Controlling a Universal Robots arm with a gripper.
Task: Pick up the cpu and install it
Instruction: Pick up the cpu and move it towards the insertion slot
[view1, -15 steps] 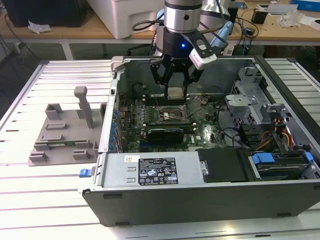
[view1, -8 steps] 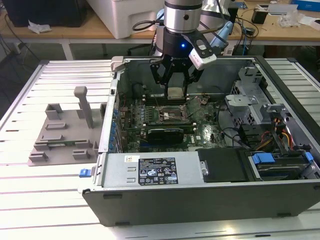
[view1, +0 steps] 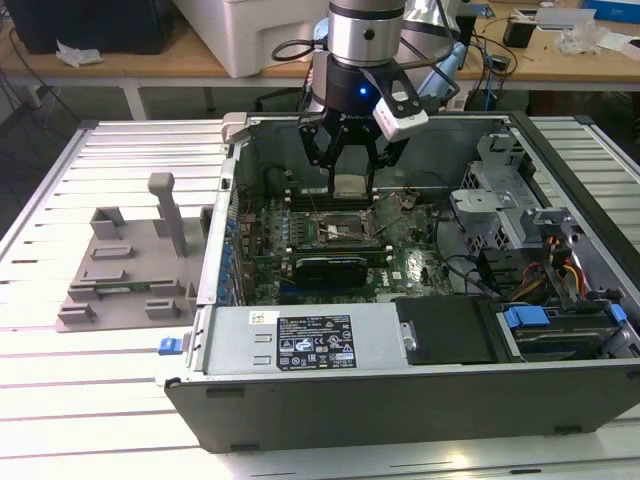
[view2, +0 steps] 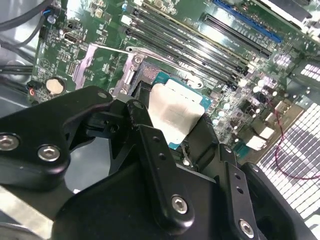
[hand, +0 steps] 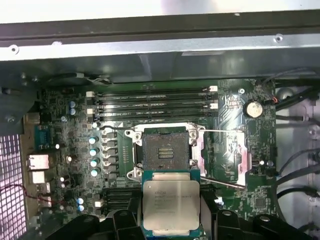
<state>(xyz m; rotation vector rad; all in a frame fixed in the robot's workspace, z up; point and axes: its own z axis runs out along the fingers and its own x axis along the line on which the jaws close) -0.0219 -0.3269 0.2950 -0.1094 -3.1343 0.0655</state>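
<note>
The cpu (view1: 349, 184), a silvery square chip, hangs between the black fingers of my gripper (view1: 349, 182) inside the open computer case (view1: 400, 400). It sits a little above the motherboard and just short of the open socket (view1: 343, 228). In the first wrist view the cpu (hand: 171, 205) is level, and the bare socket (hand: 165, 151) lies just beyond it with its contacts exposed. In the second wrist view the gripper (view2: 172, 119) is shut on two opposite edges of the cpu (view2: 172, 110), and one finger (view2: 150, 145) covers its near side.
Memory slots (hand: 152, 102) run along the far side of the socket, and a thin retention lever (hand: 225, 131) stands out beside it. A black card (view1: 325, 268), a drive cage (view1: 500, 200) and cables crowd the case. A grey fixture plate (view1: 130, 280) with upright posts lies at the exterior view's left.
</note>
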